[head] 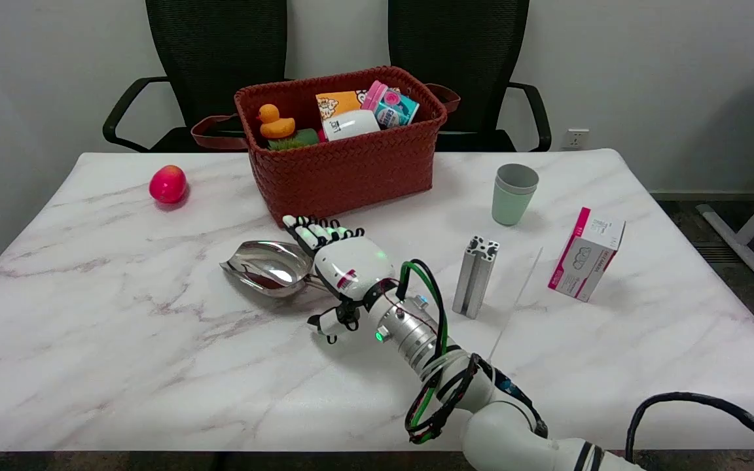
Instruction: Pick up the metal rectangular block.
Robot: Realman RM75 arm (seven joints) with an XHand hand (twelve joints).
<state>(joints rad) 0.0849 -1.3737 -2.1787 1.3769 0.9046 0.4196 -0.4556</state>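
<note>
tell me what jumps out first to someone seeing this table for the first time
The brick-red woven basket at the table's far middle draws the eye, stuffed with a yellow rubber duck and packets. Nearer, the robot's white and black right hand hovers open over a shiny metal scoop, while the grey metal rectangular block stands untouched to its right.
</note>
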